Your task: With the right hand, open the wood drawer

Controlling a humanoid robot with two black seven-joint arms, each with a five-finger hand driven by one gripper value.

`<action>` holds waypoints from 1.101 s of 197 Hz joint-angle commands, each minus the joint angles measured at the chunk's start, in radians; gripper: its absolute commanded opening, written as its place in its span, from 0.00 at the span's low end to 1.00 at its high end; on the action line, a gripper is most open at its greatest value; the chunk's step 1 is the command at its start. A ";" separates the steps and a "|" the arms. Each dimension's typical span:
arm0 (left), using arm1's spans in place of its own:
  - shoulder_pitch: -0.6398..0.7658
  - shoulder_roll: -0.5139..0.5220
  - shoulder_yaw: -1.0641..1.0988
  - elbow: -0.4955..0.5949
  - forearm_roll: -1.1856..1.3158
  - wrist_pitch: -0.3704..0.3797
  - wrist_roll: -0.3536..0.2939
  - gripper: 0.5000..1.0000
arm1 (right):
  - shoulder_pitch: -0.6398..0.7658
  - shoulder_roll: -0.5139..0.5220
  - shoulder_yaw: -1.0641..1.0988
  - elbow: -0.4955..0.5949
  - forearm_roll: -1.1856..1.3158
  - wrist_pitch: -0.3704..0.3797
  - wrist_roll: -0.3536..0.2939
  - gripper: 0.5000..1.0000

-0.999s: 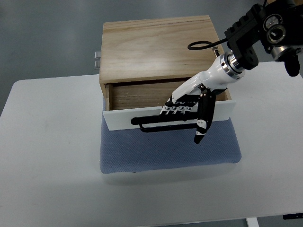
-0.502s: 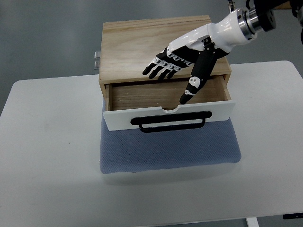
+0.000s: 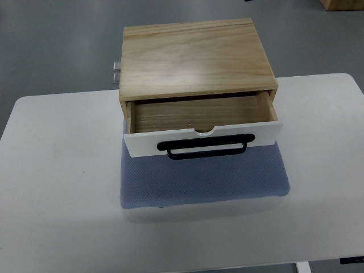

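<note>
Resting on a blue mat (image 3: 205, 185) toward the far edge of the white table (image 3: 62, 170), the wood drawer (image 3: 199, 114) stands partly pulled out, its white front (image 3: 142, 144) carrying a black handle (image 3: 206, 147). Neither hand appears, so finger state cannot be told.

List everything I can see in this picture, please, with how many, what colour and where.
Light wooden box cabinet: one, pale wood, at the back middle of the table, standing on the mat.
White-fronted wooden drawer: one, pulled partly out of the cabinet toward the camera; nothing visible inside.
Black bar handle: one, black, across the drawer's white front.
Blue-grey textured mat: one, under and in front of the cabinet.
Small metal fittings: two, silver, at the cabinet's back left edge.
White table: one, white, fills most of the view.
Grey floor: beyond the table.
Robot's hands: none in view.
</note>
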State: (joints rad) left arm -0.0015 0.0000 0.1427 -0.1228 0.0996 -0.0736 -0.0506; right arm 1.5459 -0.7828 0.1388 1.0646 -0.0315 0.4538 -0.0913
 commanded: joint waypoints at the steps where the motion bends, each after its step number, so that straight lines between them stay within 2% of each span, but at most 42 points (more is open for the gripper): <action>1: 0.000 0.000 0.000 0.000 0.000 0.000 0.000 1.00 | -0.115 0.037 0.151 -0.100 -0.011 -0.069 -0.002 0.88; 15: 0.000 0.000 0.000 0.000 0.000 0.000 0.000 1.00 | -0.132 0.053 0.179 -0.124 -0.016 -0.081 -0.002 0.89; 16: 0.000 0.000 0.000 0.000 0.000 0.000 0.000 1.00 | -0.168 0.088 0.241 -0.187 -0.025 -0.108 -0.001 0.89; 18: 0.000 0.000 0.000 -0.001 0.000 0.000 0.000 1.00 | -0.176 0.096 0.255 -0.201 -0.027 -0.113 -0.002 0.88; 59: 0.000 0.000 0.000 0.000 0.000 0.000 0.000 1.00 | -0.288 0.208 0.444 -0.420 -0.031 -0.162 0.004 0.88; 97: 0.000 0.000 0.000 0.000 0.000 0.000 0.000 1.00 | -0.349 0.261 0.493 -0.549 -0.033 -0.218 0.073 0.89; 151: 0.000 0.000 0.000 0.000 0.000 0.000 0.000 1.00 | -0.418 0.339 0.579 -0.601 -0.031 -0.325 0.156 0.89; 171: 0.000 0.000 0.000 0.000 0.000 0.000 0.000 1.00 | -0.441 0.366 0.593 -0.603 -0.031 -0.343 0.173 0.89; 199: 0.000 0.000 0.000 0.000 0.000 0.000 0.000 1.00 | -0.468 0.396 0.594 -0.607 -0.030 -0.371 0.248 0.89; 217: 0.000 0.000 0.000 -0.001 0.000 0.000 0.000 1.00 | -0.481 0.416 0.594 -0.607 -0.028 -0.376 0.257 0.89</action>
State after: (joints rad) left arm -0.0015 0.0000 0.1427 -0.1231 0.0997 -0.0736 -0.0506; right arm 1.0799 -0.3879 0.7328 0.4578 -0.0613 0.0854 0.1486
